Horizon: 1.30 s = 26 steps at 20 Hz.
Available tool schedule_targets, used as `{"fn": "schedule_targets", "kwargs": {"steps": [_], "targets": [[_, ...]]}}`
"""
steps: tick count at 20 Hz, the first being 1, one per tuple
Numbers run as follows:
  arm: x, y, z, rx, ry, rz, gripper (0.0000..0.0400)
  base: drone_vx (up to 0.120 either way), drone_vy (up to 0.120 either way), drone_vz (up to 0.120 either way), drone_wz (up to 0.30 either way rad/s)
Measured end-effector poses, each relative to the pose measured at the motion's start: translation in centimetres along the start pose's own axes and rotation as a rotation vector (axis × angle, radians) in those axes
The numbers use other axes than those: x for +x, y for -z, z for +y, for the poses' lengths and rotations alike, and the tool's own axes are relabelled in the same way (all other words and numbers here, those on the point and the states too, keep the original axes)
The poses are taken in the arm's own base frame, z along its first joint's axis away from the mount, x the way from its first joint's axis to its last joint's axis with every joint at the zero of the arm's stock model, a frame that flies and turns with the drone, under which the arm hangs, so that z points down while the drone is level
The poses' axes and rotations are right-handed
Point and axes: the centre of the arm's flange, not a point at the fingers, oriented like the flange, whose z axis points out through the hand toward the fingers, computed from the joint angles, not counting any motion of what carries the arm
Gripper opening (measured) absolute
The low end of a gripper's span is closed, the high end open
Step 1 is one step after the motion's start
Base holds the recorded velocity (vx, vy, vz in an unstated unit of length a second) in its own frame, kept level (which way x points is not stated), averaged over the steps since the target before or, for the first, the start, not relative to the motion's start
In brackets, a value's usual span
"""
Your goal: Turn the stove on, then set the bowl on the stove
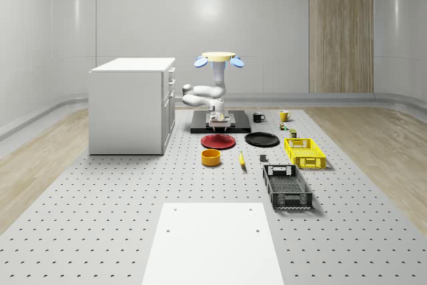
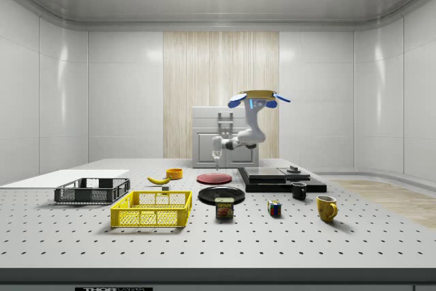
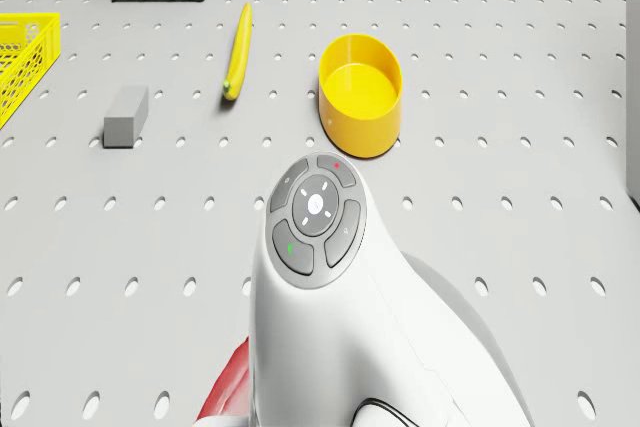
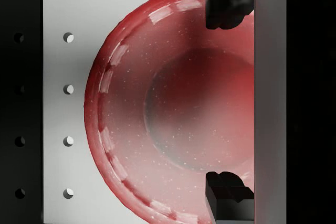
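I hover above the stove (image 1: 220, 126) at the desk's (image 1: 133, 191) far end; my pincer (image 4: 229, 98) hangs with fingers (image 4: 227, 4) apart over the red plate (image 4: 173, 108) beside the stove; the yellow bowl (image 3: 361, 93) sits nearer the camera, near a banana (image 3: 237, 65).

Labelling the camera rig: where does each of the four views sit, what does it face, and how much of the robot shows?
Whole-scene: high off the robot, facing it; hovering drone, arm and gripper show.
Side: low at table level, across the stove; whole robot shows.
Drone: on the body, down at the yellow bowl; arm shows.
Wrist: along the gripper, onto the red plate; open fingertips show.
Shared: red plate.
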Motion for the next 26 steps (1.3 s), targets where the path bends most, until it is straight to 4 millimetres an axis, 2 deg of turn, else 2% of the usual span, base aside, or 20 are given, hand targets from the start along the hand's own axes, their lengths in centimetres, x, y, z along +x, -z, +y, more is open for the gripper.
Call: {"fn": "schedule_targets", "kwargs": {"steps": [26], "targets": [[0.0,0.0,0.0,0.0,0.0,0.0,0.04,0.12,0.0,0.0,0.0]]}}
